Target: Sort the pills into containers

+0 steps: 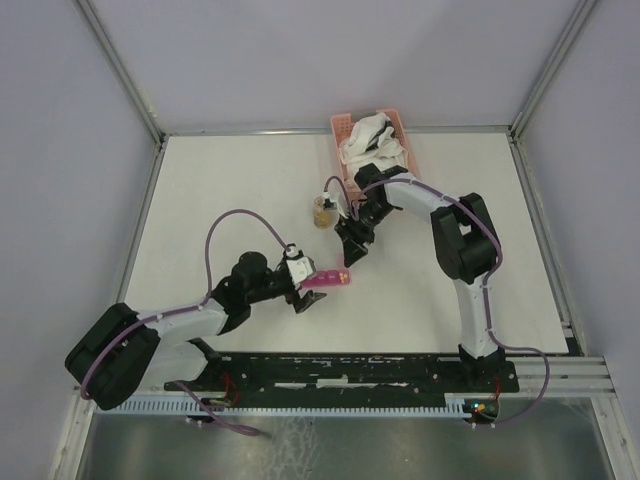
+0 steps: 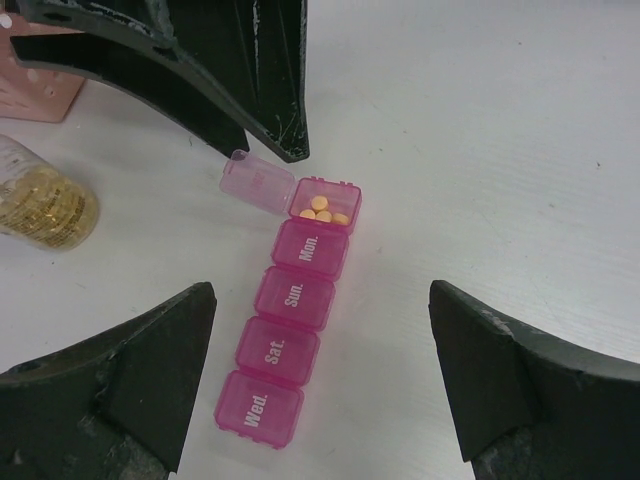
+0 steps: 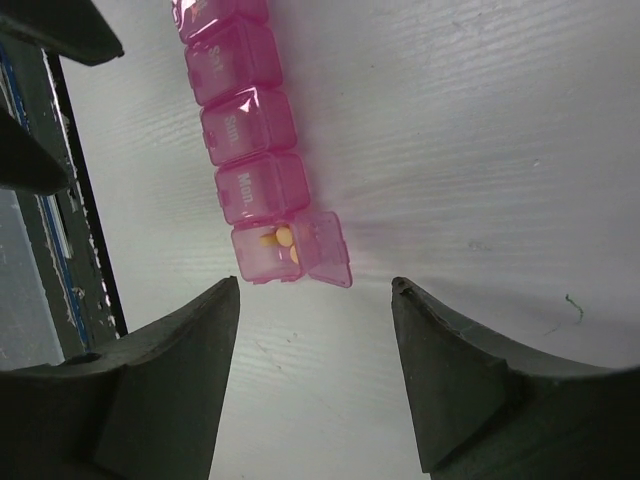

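Left gripper (image 2: 320, 292): jaws wide, straddling the pill box (image 2: 290, 330), holding nothing. Box: glossy translucent magenta strip of square lidded cells, flat on the matt white table (image 2: 480, 150). Its far end cell is open, with small round orange pills (image 2: 322, 210) inside and the flap (image 2: 255, 185) hinged outward. Right gripper (image 3: 315, 285): just beyond that end, jaws apart, empty. Judged step: closing the filled cell. That calls for pressing the thin flap down while the light strip is steadied.

Pill-box strip (image 2: 290, 320), left wrist view: white print on lids, 12 o'clock end down to 6 o'clock: "Mon.", "Sun.", "Sat.", "Wed." Right wrist view: "Mon.", "Sun." and "Sat." legible; the other too blurred.
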